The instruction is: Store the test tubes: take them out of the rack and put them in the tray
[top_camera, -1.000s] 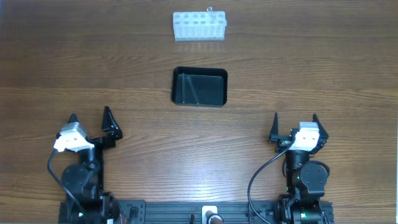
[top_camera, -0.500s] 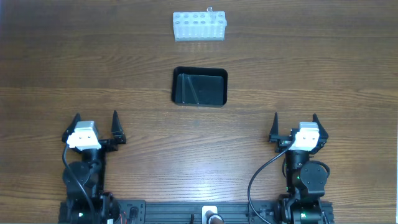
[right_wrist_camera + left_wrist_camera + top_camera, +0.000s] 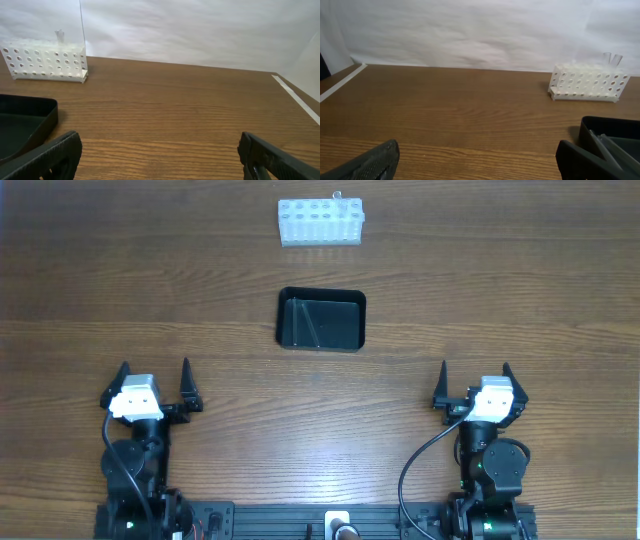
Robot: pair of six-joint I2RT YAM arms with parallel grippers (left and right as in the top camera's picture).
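Toward the far edge of the wooden table [image 3: 520, 280], a white rack [image 3: 320, 225] stood with its long side facing the arms, roughly on the midline between them. A clear test tube [image 3: 338, 197] rose upright from its back row, to the right of the rack's middle; from the left wrist view I could not tell whether one or two tube tops showed there. Nearer the arms, and apart from the rack with bare wood between, sat the black tray [image 3: 350, 340], a shallow rectangle with rounded corners. Clear tubes lay inside it, slanted against its left part, though their number could not be made out. Both arms were low beside their bases, well apart from the tray and from each other. The left gripper [image 3: 153, 366] was near the table's left front, pointing up the table, its jaws spread wide with nothing between them; its dark fingers [image 3: 375, 162] framed the rack and a corner of the tray in its wrist view. The right gripper [image 3: 474, 367] sat at the right front, likewise pointing up the table, jaws equally wide and holding nothing. A pale backdrop [image 3: 200, 30] closed the scene behind the table's far edge.
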